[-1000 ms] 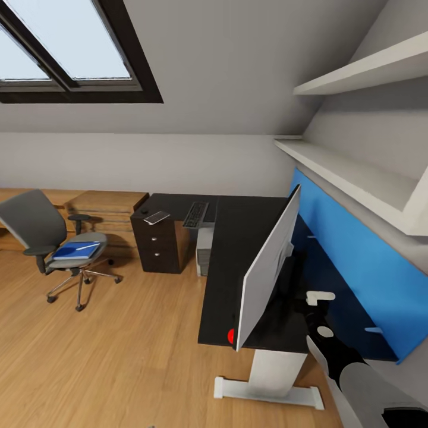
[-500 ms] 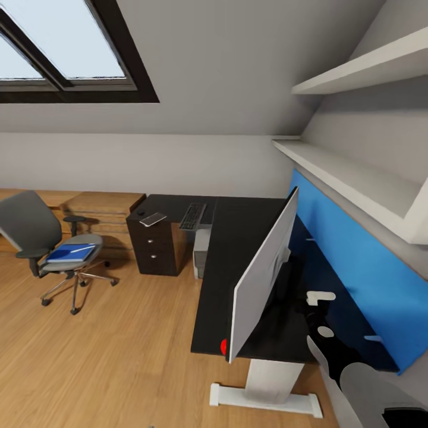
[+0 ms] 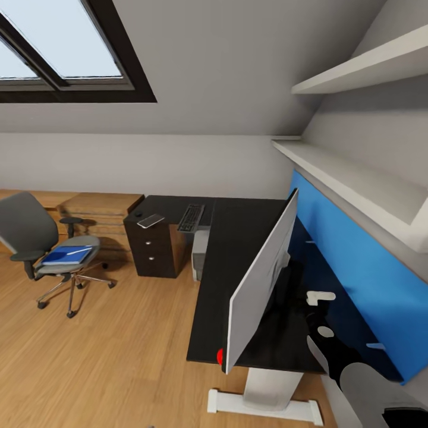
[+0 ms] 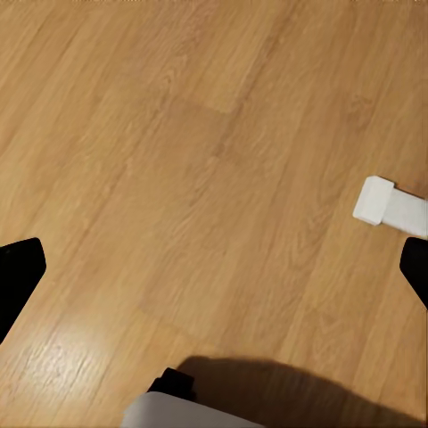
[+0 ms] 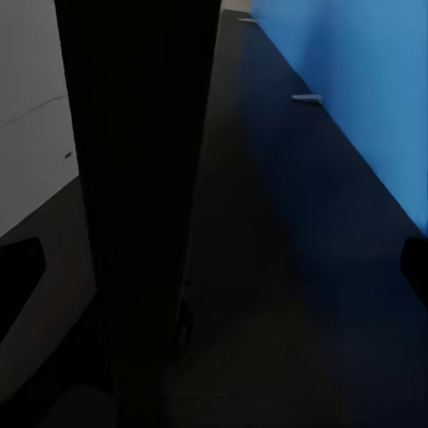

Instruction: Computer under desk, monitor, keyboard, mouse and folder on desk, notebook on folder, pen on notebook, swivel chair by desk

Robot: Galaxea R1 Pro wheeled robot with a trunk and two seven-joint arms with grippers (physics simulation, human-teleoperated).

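While the monitor (image 3: 261, 285) stands edge-on upon the tabletop (image 3: 235, 249), the keyboard (image 3: 191, 217) lies beyond it; the folder (image 3: 65, 255) rests on the chair (image 3: 41, 238), well apart. Both pincers, left (image 4: 214, 267) and right (image 5: 214, 267), gape apart, empty.

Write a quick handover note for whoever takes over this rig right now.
Hands: left hand open over bare floor; right hand open beside the monitor.
Positions: monitor, keyboard, mouse and notebook on the desk; computer under it.
Left: folder with pen lies on the swivel chair, apart from the desk. Regroup, stack, move chair.
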